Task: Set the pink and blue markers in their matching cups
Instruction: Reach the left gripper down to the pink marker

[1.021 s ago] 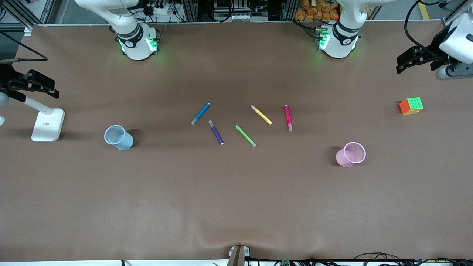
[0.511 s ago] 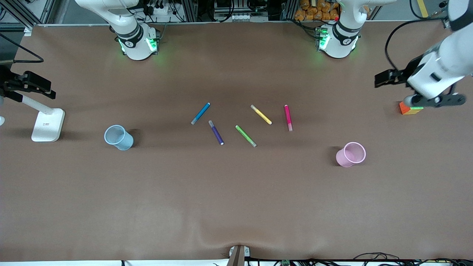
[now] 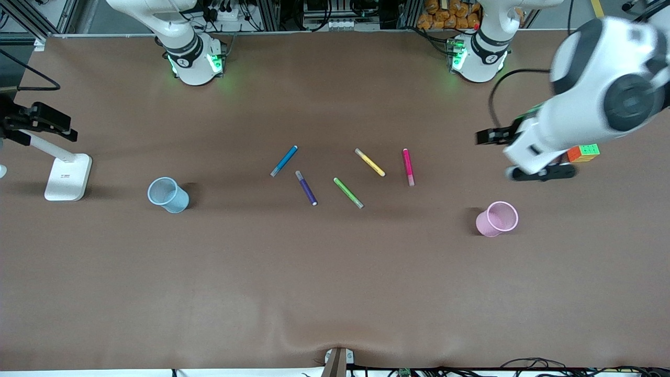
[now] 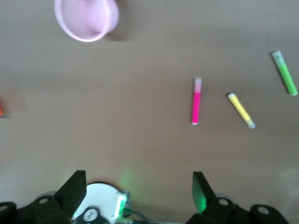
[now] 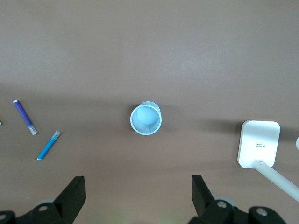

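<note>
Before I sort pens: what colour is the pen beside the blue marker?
Dark purple pen, clearest in the front view, beside the blue marker.

From my left wrist camera I see the pink cup (image 4: 86,19) standing upright on the brown table (image 4: 117,130). The pink marker (image 4: 196,107) lies flat, with the yellow pen (image 4: 240,109) just beside it and the green pen (image 4: 284,72) farther along. My left gripper (image 4: 139,193) hangs empty, fingers (image 4: 200,190) spread wide.

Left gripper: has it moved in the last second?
Yes. The left gripper has swung in from the table's edge at the left arm's end, passing over the puzzle cube, toward the pink cup and pink marker. Its fingers are open.
</note>
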You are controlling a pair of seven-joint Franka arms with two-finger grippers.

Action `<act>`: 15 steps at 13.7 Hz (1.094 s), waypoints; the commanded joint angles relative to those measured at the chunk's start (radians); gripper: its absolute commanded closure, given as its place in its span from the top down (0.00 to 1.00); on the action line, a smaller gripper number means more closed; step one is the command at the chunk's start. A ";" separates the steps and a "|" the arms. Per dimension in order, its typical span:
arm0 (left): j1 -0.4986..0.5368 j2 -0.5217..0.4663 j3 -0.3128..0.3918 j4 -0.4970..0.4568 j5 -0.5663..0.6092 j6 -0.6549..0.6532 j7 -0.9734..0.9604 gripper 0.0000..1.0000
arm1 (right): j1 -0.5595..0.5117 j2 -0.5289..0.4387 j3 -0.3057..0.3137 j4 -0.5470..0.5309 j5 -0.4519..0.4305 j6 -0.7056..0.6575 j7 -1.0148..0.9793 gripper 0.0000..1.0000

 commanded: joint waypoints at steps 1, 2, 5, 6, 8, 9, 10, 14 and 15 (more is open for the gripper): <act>-0.035 0.010 -0.017 -0.111 -0.035 0.146 -0.090 1.00 | -0.016 0.059 0.009 0.016 0.000 0.017 0.002 1.00; -0.049 0.021 -0.017 -0.137 -0.037 0.186 -0.109 1.00 | -0.017 0.084 0.009 0.016 -0.003 0.022 0.002 1.00; -0.078 0.097 -0.018 -0.159 -0.057 0.268 -0.124 1.00 | -0.017 0.188 0.009 0.016 -0.022 0.039 0.002 1.00; -0.092 0.123 -0.018 -0.159 -0.057 0.302 -0.127 1.00 | -0.019 0.194 0.009 0.016 -0.031 0.039 0.002 1.00; -0.100 0.176 -0.020 -0.162 -0.057 0.364 -0.146 1.00 | -0.031 0.214 0.009 0.012 -0.029 0.039 0.015 1.00; -0.113 0.203 -0.020 -0.170 -0.057 0.389 -0.147 1.00 | -0.039 0.216 0.009 0.008 -0.017 0.037 0.019 1.00; -0.124 0.225 -0.020 -0.183 -0.057 0.418 -0.147 1.00 | -0.036 0.216 0.009 0.003 -0.012 0.028 0.042 1.00; -0.146 0.280 -0.020 -0.231 -0.057 0.536 -0.147 1.00 | 0.042 0.218 0.015 -0.021 -0.008 0.027 0.306 1.00; -0.147 0.298 -0.020 -0.233 -0.057 0.562 -0.147 1.00 | 0.068 0.218 0.015 -0.044 0.000 0.036 0.344 1.00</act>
